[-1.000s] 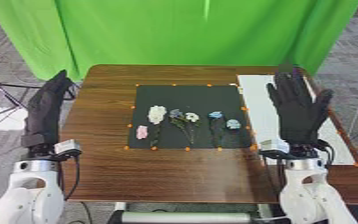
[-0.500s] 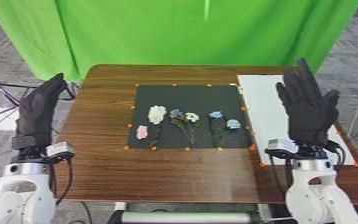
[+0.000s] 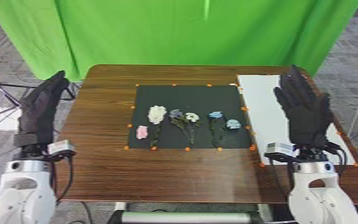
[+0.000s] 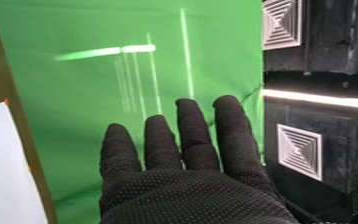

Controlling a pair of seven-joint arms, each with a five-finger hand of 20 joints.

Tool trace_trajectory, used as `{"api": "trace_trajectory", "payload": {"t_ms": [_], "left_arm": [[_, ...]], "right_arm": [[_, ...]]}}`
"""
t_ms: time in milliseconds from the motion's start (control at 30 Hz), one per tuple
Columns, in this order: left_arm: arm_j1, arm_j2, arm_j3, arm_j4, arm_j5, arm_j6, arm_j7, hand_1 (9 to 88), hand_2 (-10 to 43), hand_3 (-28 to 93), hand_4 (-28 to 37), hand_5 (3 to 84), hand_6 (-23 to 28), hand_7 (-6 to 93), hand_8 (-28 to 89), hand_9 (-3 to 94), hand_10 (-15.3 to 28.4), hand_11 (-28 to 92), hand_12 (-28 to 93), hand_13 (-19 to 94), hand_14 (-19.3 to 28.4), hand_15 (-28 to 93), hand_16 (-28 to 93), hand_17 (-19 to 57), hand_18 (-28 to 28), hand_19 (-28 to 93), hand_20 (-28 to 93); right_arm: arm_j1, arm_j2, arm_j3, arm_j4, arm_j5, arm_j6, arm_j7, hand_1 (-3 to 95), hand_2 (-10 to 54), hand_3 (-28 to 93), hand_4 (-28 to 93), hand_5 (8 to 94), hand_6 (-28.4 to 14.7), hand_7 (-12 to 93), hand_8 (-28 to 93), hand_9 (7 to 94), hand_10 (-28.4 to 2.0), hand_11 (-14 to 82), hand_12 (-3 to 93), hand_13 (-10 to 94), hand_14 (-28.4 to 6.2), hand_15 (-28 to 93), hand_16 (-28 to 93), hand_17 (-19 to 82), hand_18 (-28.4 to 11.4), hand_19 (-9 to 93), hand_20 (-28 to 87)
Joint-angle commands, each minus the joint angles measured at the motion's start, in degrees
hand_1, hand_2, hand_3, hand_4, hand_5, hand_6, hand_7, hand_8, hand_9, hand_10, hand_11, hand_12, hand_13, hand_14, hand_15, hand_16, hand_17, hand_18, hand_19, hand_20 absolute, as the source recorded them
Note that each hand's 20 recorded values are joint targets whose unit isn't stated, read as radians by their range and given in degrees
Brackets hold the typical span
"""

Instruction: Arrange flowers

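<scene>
Looking through the head view, I see the left hand [image 3: 39,112] raised by the table's [image 3: 104,120] left edge, fingers straight and held together. The right hand [image 3: 306,112] is up over the white sheet [image 3: 261,102], gripping nothing. The flowers [image 3: 157,115] lie across the black mat [image 3: 193,93], most stems toward me. I'd judge the step is picking one: come down slowly, pinch its stem clear of the petals, lift without dragging neighbours. I can make out no writing.

Through the right wrist view, I see straight fingers, slightly spread, against green cloth [image 4: 64,90]; no legible labels.
</scene>
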Motion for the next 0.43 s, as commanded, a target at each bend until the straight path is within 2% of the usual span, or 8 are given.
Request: {"api": "trace_trajectory", "payload": {"t_ms": [33,200,267,333,433], "left_arm": [[-1.34,-0.19,0.83,0.22,-0.76,0.22,-0.03,19.9,10.6,65,-28.3,36.9,0.1,10.9,-9,35.9,11.8,10,4,23,9.4,5,-6,4.3,4.1,1,11],[-2.25,-0.38,1.39,0.40,-0.62,0.07,-0.08,20.0,9.8,65,-28.3,33.9,-2.4,11.6,-9,35.8,11.7,10,4,23,9.2,5,-6,4.3,4.1,1,11],[-1.48,-0.51,0.71,-0.04,-0.72,0.27,0.01,20.1,9.7,65,-28.3,33.8,-2.4,11.8,-10,35.7,11.6,10,4,23,9.2,5,-6,4.3,4.1,1,11],[-1.07,-0.45,0.21,-0.09,-1.10,0.35,-0.13,20.0,9.6,65,-28.3,33.8,-2.4,11.8,-10,35.7,11.6,10,4,23,9.2,5,-6,4.3,4.2,1,11],[-1.27,-0.52,0.41,-0.04,-1.69,0.44,-0.20,20.0,9.4,65,-28.3,34.0,-2.3,12.0,-10,35.9,11.6,10,4,23,9.2,5,-6,4.3,4.2,1,11]], "right_arm": [[-0.37,0.28,0.34,0.00,0.54,0.79,-0.39,-2.6,7.8,64,-23,31.2,-2.3,1,-6,30.1,-10.5,1.3,5.3,16,-7.8,-2,4,6,-9.5,-1,15],[-0.81,0.06,0.85,-0.05,1.12,0.69,-0.25,-2.6,7.6,64,-22,31.3,-2.4,1,-6,30.1,-10.6,1.3,5.4,17,-7.9,-1,3,6,-9.9,-1,15],[-0.64,-0.04,0.66,0.08,1.02,0.24,-0.14,-2.6,7.5,64,-22,31.3,-2.4,1,-6,30.2,-10.7,1.3,5.5,16,-7.9,-1,3,7,-10.1,-1,15],[-0.41,-0.07,0.29,0.22,0.84,0.35,-0.29,-2.6,7.5,64,-22,31.4,-2.4,1,-6,30.2,-10.7,1.3,5.5,17,-8.0,0,2,7,-10.2,-1,15],[-0.70,-0.22,0.59,-0.12,0.72,0.27,-0.12,-2.6,7.5,64,-22,31.4,-2.4,1,-6,30.2,-10.7,1.3,5.5,17,-8.0,0,2,7,-10.2,-1,15]]}}
